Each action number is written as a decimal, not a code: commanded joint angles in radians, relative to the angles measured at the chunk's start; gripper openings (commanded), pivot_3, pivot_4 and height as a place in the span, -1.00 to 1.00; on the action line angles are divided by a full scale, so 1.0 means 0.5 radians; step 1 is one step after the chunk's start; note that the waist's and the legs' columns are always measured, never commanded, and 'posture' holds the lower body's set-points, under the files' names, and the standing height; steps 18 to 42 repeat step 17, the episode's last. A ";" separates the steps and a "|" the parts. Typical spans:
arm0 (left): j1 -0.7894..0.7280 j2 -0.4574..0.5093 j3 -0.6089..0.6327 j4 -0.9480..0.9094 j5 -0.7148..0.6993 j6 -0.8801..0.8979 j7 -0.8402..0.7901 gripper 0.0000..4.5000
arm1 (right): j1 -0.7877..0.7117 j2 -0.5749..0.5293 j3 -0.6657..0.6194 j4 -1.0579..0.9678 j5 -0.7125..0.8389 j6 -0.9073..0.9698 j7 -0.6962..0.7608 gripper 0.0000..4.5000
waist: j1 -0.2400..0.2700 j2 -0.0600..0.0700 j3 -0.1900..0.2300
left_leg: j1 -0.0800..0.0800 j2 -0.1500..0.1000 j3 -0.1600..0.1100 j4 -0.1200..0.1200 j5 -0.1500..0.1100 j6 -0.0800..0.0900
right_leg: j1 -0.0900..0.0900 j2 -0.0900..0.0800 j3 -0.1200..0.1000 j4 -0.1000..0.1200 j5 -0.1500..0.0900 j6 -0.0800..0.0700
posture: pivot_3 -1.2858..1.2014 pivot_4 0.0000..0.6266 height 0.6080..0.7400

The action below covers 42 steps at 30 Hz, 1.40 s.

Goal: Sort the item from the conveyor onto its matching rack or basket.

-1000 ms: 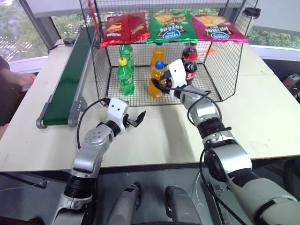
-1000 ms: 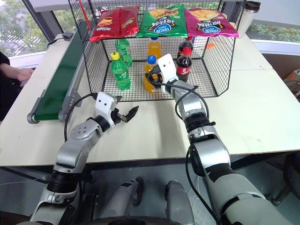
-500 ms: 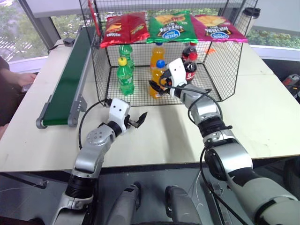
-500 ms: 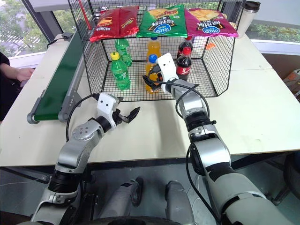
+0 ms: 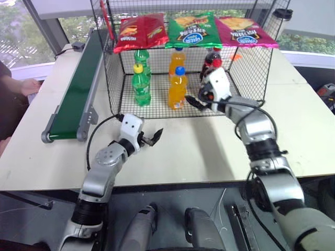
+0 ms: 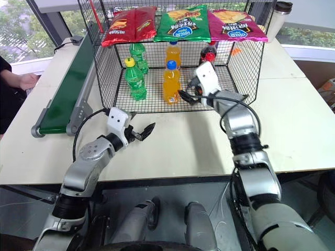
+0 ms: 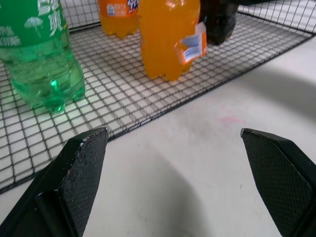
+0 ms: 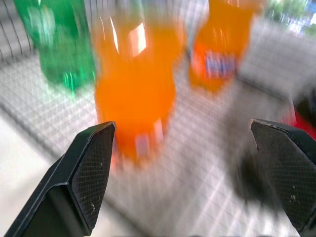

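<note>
Orange soda bottle (image 5: 177, 88): 2 in cage (image 5: 246, 78); 2 green.

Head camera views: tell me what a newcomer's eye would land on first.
The black wire cage at the table's far side draws the eye: three bright chip bags lie on its mesh top, with green, orange and cola bottles standing inside. The front orange soda bottle stands upright on the grid floor, and the open right gripper hangs just beside it, apart. The green conveyor runs along the table's left.
</note>
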 commanded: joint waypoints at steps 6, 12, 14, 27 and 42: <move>0.166 0.165 0.104 -0.289 -0.185 0.108 -0.150 1.00 | 0.522 -0.212 -0.043 -0.881 0.270 0.450 0.256 0.98 | 0.007 0.000 -0.001 | 0.000 0.000 0.000 0.000 -0.002 -0.003 | 0.001 -0.003 0.000 0.000 -0.003 -0.005 | 0.03 -0.52 0.97; 0.329 0.226 0.100 -0.366 -0.185 0.113 -0.179 1.00 | 0.906 -0.329 -0.062 -1.259 0.489 0.571 0.425 0.98 | 0.019 0.000 -0.001 | -0.001 0.000 0.000 0.001 -0.003 -0.003 | 0.003 -0.006 0.000 -0.004 -0.004 -0.005 | 0.03 -0.52 0.97; 0.336 0.235 0.105 -0.389 -0.200 0.134 -0.182 1.00 | 0.943 -0.340 -0.085 -1.311 0.544 0.585 0.431 0.98 | 0.019 0.000 -0.001 | -0.001 0.000 0.000 0.001 -0.003 -0.003 | 0.004 -0.007 0.000 -0.005 -0.004 -0.005 | 0.03 -0.52 0.97; 0.310 0.246 0.111 -0.393 -0.219 0.146 -0.187 1.00 | 0.948 -0.346 -0.109 -1.333 0.601 0.611 0.418 0.98 | 0.015 0.000 -0.001 | -0.001 0.001 0.000 0.002 -0.003 -0.003 | 0.004 -0.007 0.000 -0.005 -0.006 -0.003 | 0.03 -0.52 0.97; 0.310 0.246 0.111 -0.393 -0.219 0.146 -0.187 1.00 | 0.948 -0.346 -0.109 -1.333 0.601 0.611 0.418 0.98 | 0.015 0.000 -0.001 | -0.001 0.001 0.000 0.002 -0.003 -0.003 | 0.004 -0.007 0.000 -0.005 -0.006 -0.003 | 0.03 -0.52 0.97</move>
